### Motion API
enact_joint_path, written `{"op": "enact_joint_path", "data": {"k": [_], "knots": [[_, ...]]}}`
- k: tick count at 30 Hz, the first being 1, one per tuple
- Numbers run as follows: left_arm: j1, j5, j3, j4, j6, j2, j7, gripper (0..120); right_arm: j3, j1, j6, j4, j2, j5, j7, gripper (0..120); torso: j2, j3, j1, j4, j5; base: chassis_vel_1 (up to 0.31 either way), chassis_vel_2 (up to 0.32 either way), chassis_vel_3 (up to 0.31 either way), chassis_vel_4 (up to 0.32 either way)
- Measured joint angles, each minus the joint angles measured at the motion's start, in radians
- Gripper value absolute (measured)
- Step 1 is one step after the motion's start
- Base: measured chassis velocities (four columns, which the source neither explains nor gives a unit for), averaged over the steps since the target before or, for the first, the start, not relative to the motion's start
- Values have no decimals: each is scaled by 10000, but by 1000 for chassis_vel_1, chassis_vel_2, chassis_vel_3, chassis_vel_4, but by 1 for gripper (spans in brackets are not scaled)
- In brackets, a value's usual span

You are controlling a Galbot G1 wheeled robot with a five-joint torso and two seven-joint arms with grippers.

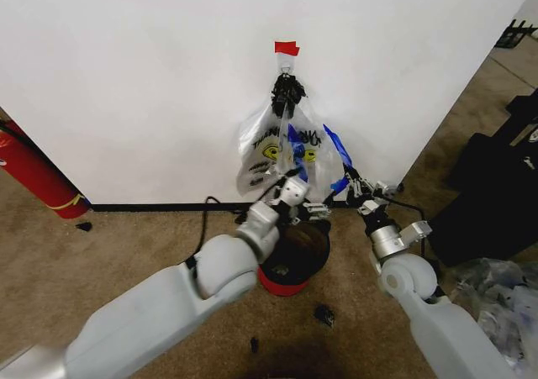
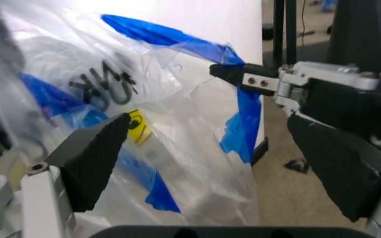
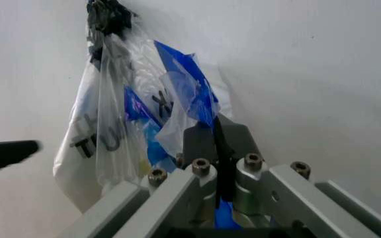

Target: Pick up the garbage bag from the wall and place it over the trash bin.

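You're spreading the bag point(image 1: 296, 156) above the bin point(image 1: 290, 271): right gripper point(image 3: 216, 144) pinching a blue strip, left gripper point(image 2: 204, 163) gaping around the film. Next, close left.

Clear garbage bag point(image 1: 296, 148) — blue strips, white bag behind — yellow-black print, red trash bin point(image 1: 284, 283) — black rim, white wall point(image 1: 151, 76)

Place: test room or lab corner (not a home)
Wall: plain white board point(image 1: 151, 85), bags hung from red tape point(image 1: 287, 48)
Floor: worn brown carpet point(image 1: 126, 244), loose black cable point(image 1: 204, 215)
Safety gear: red fire extinguisher point(image 1: 32, 173)
Clutter: black cases point(image 1: 492, 186)
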Motion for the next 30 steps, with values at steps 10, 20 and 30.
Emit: {"op": "enact_joint_path", "data": {"k": [10,20,30], "knots": [[-1927,637,1247,2173,930,-1208,-289,86,274,-194,93,167,-54,76,-314,0,0,-1,-1,1,1,0,0,0,0],[-2285,596,1381,3383,1119,-1437,-284,64,418,-308,94,565,-193,316,-319,0,0,-1,-1,2,-1,0,0,0,0],[-2455,328,1523,3719,1507,-1489,-263,64,239,-179,94,500,-170,312,-406,0,0,-2,-1,-1,-1,0,0,0,0]]}}
